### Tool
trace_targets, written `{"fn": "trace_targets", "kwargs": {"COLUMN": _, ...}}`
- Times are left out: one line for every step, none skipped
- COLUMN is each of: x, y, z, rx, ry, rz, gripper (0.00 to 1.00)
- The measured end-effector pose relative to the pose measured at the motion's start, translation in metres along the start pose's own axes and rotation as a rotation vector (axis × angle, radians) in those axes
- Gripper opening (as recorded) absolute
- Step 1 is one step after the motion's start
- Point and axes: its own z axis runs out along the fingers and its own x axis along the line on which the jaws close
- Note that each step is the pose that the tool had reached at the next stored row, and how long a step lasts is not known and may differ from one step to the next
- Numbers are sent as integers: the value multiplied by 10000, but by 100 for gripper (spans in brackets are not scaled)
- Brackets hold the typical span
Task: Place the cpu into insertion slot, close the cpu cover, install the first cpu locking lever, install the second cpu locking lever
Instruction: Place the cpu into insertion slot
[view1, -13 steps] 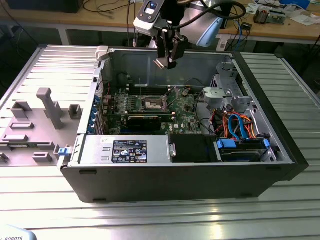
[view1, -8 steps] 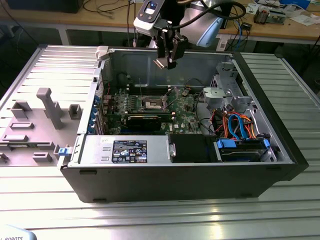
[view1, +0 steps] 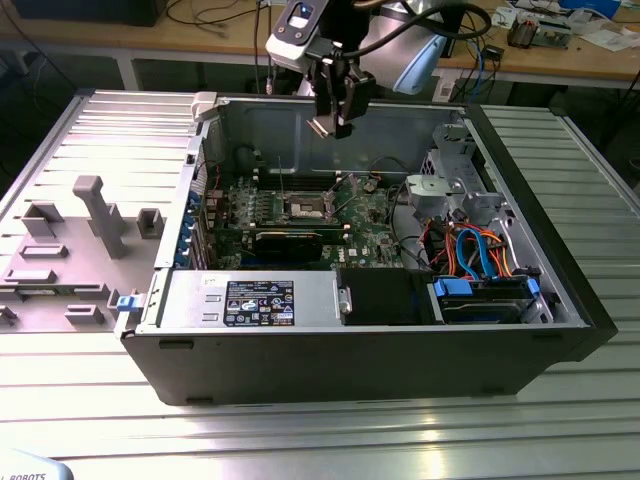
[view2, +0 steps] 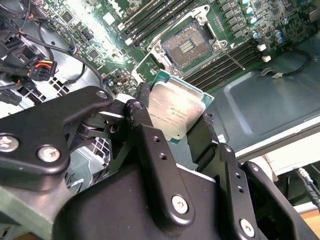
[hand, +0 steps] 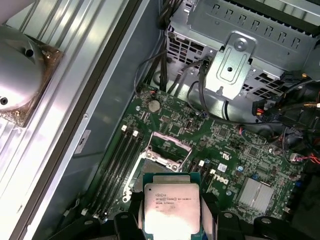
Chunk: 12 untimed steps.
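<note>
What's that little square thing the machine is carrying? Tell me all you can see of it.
The cpu is a small flat square chip. It has a pale silver-grey metal top with dark print, and a green board edge shows around it. The black fingers of the pincer clamp two opposite sides. It hangs in the air above the green motherboard, apart from the open insertion slot.

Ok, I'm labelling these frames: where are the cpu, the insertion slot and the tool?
cpu (view2: 172, 114): second wrist view, middle of its silver top.
insertion slot (view2: 188, 47): second wrist view, its dark centre.
tool (view1: 335, 124): exterior view, between its fingertips.
</note>
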Motion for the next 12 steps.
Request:
{"fn": "trace_targets", "kwargs": {"x": 0, "y": 0, "z": 0, "rx": -1, "ry": -7, "rz": 74, "gripper": 55}}
{"fn": "trace_targets", "kwargs": {"x": 0, "y": 0, "z": 0, "rx": -2, "ry": -10, "rz": 113, "gripper": 55}}
{"fn": "trace_targets", "kwargs": {"x": 0, "y": 0, "z": 0, "rx": -1, "ry": -13, "rz": 140, "gripper": 55}}
{"fn": "trace_targets", "kwargs": {"x": 0, "y": 0, "z": 0, "rx": -2, "ry": -13, "rz": 145, "gripper": 55}}
{"fn": "trace_targets", "kwargs": {"x": 0, "y": 0, "z": 0, "rx": -2, "ry": -14, "rz": 146, "gripper": 55}}
{"fn": "trace_targets", "kwargs": {"x": 0, "y": 0, "z": 0, "rx": -2, "ry": -13, "rz": 147, "gripper": 55}}
{"fn": "trace_targets", "kwargs": {"x": 0, "y": 0, "z": 0, "rx": -2, "ry": -13, "rz": 147, "gripper": 55}}
{"fn": "trace_targets", "kwargs": {"x": 0, "y": 0, "z": 0, "rx": -2, "ry": -14, "rz": 147, "gripper": 55}}
{"fn": "trace_targets", "kwargs": {"x": 0, "y": 0, "z": 0, "rx": -2, "ry": -14, "rz": 147, "gripper": 55}}
{"fn": "trace_targets", "kwargs": {"x": 0, "y": 0, "z": 0, "rx": -2, "ry": -13, "rz": 147, "gripper": 55}}
{"fn": "trace_targets", "kwargs": {"x": 0, "y": 0, "z": 0, "rx": -2, "ry": -13, "rz": 147, "gripper": 55}}
{"fn": "trace_targets", "kwargs": {"x": 0, "y": 0, "z": 0, "rx": -2, "ry": -13, "rz": 148, "gripper": 55}}
